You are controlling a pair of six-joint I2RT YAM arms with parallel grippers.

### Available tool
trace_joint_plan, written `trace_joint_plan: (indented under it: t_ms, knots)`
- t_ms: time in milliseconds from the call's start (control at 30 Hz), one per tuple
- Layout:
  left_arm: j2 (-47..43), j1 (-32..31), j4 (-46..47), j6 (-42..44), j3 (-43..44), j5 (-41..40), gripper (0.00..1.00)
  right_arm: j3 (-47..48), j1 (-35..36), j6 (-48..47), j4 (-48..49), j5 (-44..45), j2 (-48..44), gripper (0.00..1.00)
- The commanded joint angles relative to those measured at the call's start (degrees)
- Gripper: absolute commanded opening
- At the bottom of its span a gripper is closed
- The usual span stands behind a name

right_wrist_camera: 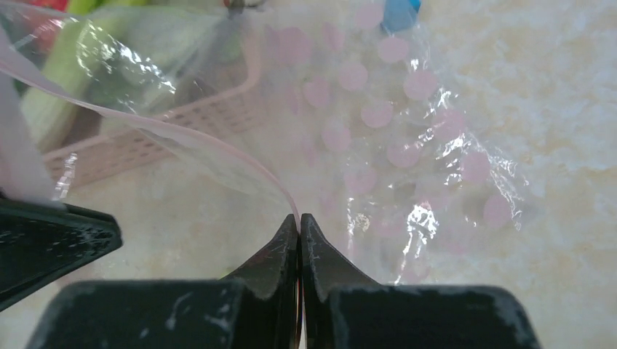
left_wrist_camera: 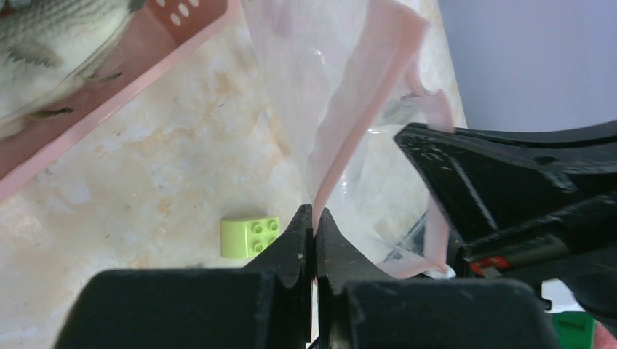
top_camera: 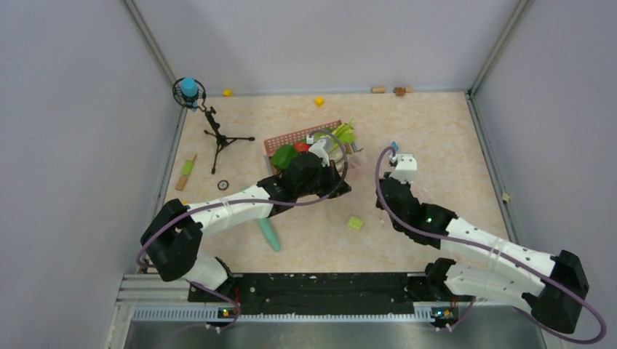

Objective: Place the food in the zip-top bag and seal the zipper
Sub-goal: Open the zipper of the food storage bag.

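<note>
Clear plastic bag (right_wrist_camera: 407, 145) pinched at its mouth by both claws.
Probably limp and slippery, it hangs just right of the basket (top_camera: 291, 139); left claw (left_wrist_camera: 313, 216) and right claw (right_wrist_camera: 299, 222) are each closed tight on the pink zipper strip (left_wrist_camera: 338, 145), likely its stiffest hold.

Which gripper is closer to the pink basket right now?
Left. The left gripper pinches the zipper close beside the pink basket; the right gripper pinches it farther off to the right.
</note>
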Motion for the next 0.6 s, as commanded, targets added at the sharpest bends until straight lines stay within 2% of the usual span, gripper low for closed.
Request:
trace_joint_plan:
  t_ms: [0,100,200,333,433,567]
  knots:
    - [1.3,-0.2,-0.5,1.1,5.4,-1.3,0.0,7.3,0.8,-1.2,-7.3,4.9,-6.1,0.0]
    - [3.2,-0.2,-2.4,1.6,8.6,-1.7,0.0,13.0,0.8,-1.8,-15.5,10.1,-8.0,0.0]
    - [5.3,-0.2,-3.4,2.1,11.1,-1.9,0.0,19.9,0.8,-4.4,-22.6,11.9,-8.8,0.0]
    - [7.4,-0.2,-4.7,2.7,12.7,-3.0,0.0,26.8,0.8,-0.7,-33.7,16.9,-10.6,0.0]
    - [8.0,-0.2,-7.5,3.6,13.1,-4.9,0.0,28.3,0.8,1.8,-38.0,19.3,-11.9,0.0]
    - [8.3,-0.2,-11.1,5.8,13.2,-6.8,0.0,27.0,0.8,2.0,-38.3,20.4,-13.6,0.0]
